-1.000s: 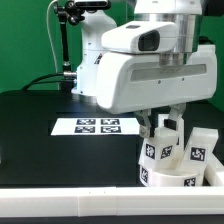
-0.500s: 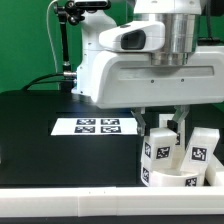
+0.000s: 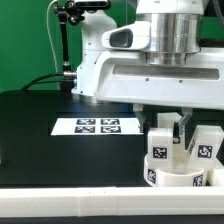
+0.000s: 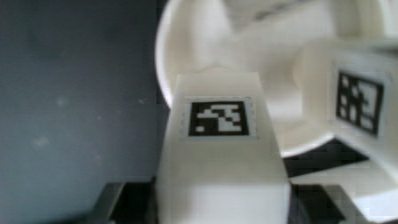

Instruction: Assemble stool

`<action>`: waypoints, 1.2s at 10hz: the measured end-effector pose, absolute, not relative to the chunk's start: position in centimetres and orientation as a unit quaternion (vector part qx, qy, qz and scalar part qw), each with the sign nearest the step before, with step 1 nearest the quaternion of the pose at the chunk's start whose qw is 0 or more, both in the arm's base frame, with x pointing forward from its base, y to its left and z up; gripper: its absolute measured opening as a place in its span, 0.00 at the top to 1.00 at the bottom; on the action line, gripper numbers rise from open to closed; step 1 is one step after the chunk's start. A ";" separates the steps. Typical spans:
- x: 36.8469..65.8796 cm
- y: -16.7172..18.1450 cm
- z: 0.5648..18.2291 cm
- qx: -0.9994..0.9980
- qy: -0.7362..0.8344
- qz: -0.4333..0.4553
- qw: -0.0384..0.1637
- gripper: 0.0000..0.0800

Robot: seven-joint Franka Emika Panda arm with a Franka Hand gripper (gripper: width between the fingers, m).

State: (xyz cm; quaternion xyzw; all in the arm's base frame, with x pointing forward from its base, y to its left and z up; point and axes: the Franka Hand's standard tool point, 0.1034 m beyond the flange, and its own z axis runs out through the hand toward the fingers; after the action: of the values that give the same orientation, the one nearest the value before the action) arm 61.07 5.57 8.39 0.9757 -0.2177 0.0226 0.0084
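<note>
Seat: the round white disc (image 3: pixel 178 176) lies on the black table (image 3: pixel 40 130), at the exterior view's lower right, beside the marker board (image 3: pixel 97 126).
Leg in hand: a white block leg (image 4: pixel 222 150) stands upright on the seat; a second leg (image 3: pixel 207 145) stands just beside it.
Gripper (image 3: pixel 170 125): about half open, fingers clamped on the leg's flat sides, apparently near its top.
Handling: rigid, light plastic, likely smooth and slippery; best pinched across flat faces, kept upright.
</note>
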 end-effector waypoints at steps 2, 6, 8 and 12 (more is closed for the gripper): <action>61.0 6.0 8.4 0.948 -0.319 0.024 0.006 0.58; 61.1 5.4 8.5 0.869 -0.495 0.024 0.002 0.58; 61.1 5.0 8.5 0.833 -0.553 0.025 0.001 0.58; 61.1 4.9 8.7 0.835 -0.549 0.022 0.003 0.37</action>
State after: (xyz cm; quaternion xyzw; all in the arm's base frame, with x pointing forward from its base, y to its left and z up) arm 61.10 4.87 8.68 0.8353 -0.5493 0.0223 0.0032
